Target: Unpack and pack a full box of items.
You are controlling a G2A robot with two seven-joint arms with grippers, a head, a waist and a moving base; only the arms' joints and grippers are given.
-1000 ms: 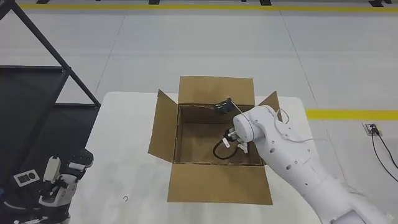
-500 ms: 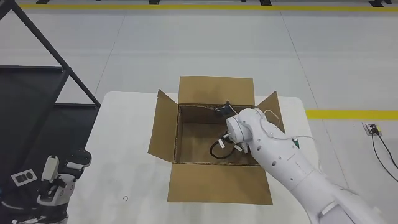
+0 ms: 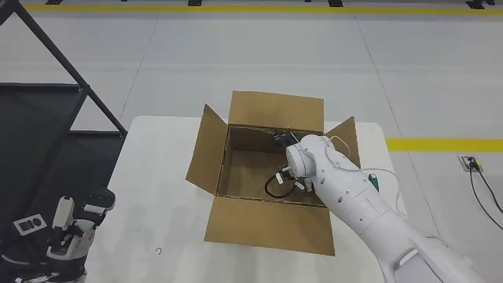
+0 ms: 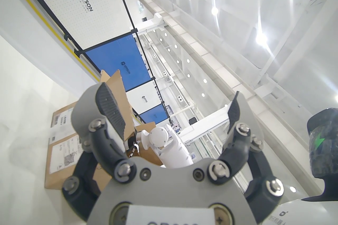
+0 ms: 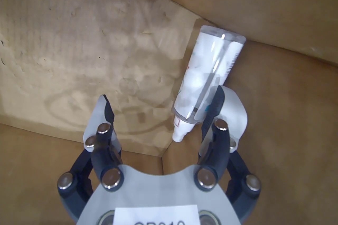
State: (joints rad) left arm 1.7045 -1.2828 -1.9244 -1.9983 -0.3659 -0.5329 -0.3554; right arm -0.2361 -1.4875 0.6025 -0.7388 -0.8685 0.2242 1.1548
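Brown cardboard box (image 3: 267, 228): one bottle at the open right gripper

Box sits flaps-out mid-way across the white table (image 3: 157, 196). Inside it, a small white plastic bottle with a clear cap (image 5: 208, 78) lies low in a corner where the cardboard floor meets the walls. Nozzle end points back at the palm and the base end points away toward the wall, so the long axis runs roughly along the fingers and not across them.

Right gripper (image 5: 162, 98) is spread wide and has hold of nothing. The bottle rests against the inner pad of one finger, and the other finger stands well apart from it. That makes the bottle off-centre in the gap; closing should likely push it sideways before it pinches.

Right arm enters the box from 4 o'clock and is clearly the nearer one. Left gripper (image 4: 171, 99) is parked at 8 o'clock of the box, off the table's corner. It is tipped upward, jaws wide, empty.
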